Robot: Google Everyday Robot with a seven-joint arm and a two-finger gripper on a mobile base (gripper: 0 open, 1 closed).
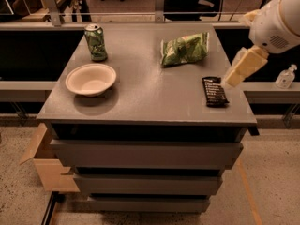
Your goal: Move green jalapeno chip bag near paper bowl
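The green jalapeno chip bag [183, 48] lies crinkled on the far right part of the grey table top [145, 93]. The off-white paper bowl [90, 79] sits at the left of the table, well apart from the bag. My gripper [236, 74] hangs from the white arm at the right edge, above the table's right side, a little right of and nearer than the bag. It holds nothing that I can see.
A green soda can [96, 42] stands upright behind the bowl. A flat black snack bar [214, 91] lies near the right edge, just left of the gripper. An open cardboard box [46, 168] sits on the floor at the left. A small bottle [285, 77] stands at the far right.
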